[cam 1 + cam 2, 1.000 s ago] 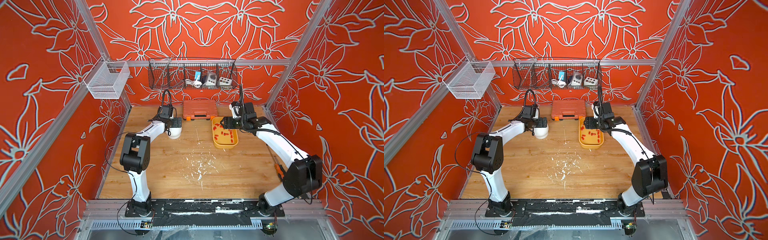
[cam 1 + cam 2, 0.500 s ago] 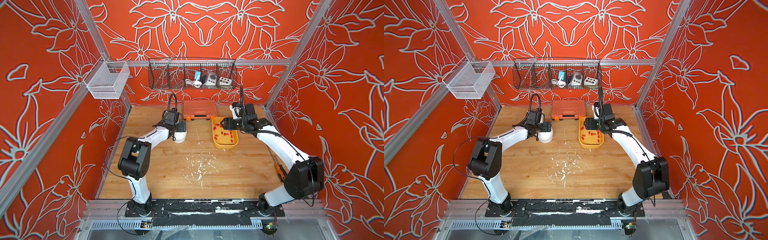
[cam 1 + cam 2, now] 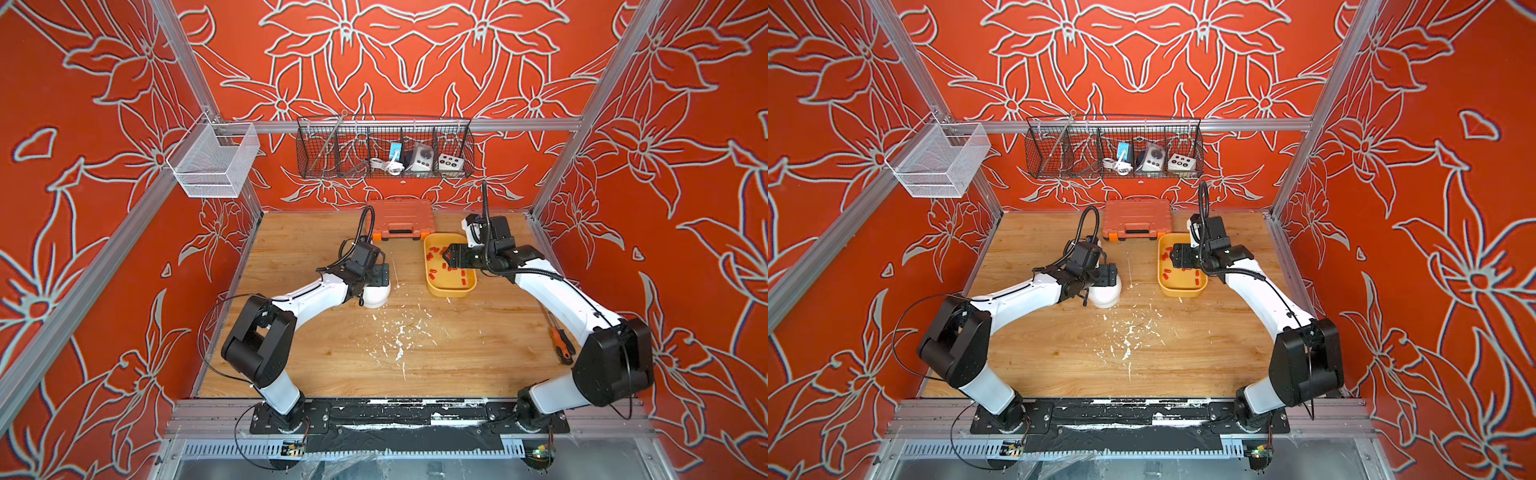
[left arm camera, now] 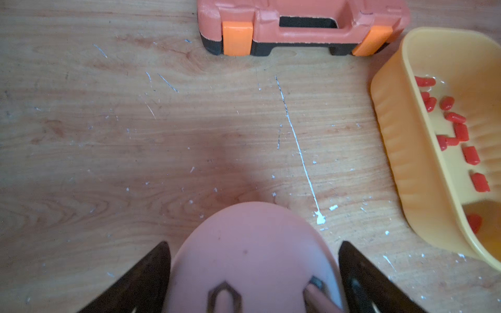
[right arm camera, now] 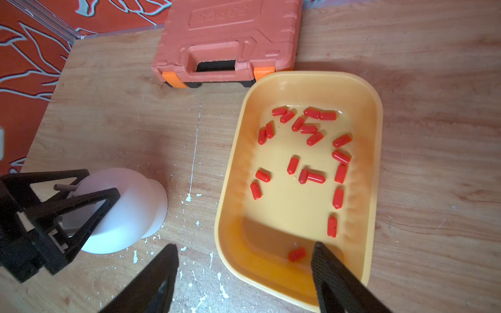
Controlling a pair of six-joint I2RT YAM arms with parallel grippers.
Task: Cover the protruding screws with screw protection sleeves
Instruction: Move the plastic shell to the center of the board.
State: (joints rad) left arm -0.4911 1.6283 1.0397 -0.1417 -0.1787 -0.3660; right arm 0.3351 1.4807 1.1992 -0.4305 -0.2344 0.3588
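screw protection sleeves (image 5: 315,178) lie loose in the yellow tray (image 5: 376,135). protruding screws (image 5: 65,187) project from the white dome (image 5: 135,206), clamped by the left gripper (image 4: 253,244). right gripper (image 5: 245,245): wide open, empty, straddling the tray wall. risk: descending here would strike the rim and scatter sleeves.

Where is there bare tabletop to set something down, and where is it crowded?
Free: the near half of the table between the arm bases, with only paint flecks; the far corner left of the orange case. Crowded: the far side, where case, yellow tray and white dome sit close; a screwdriver lies along the right edge.
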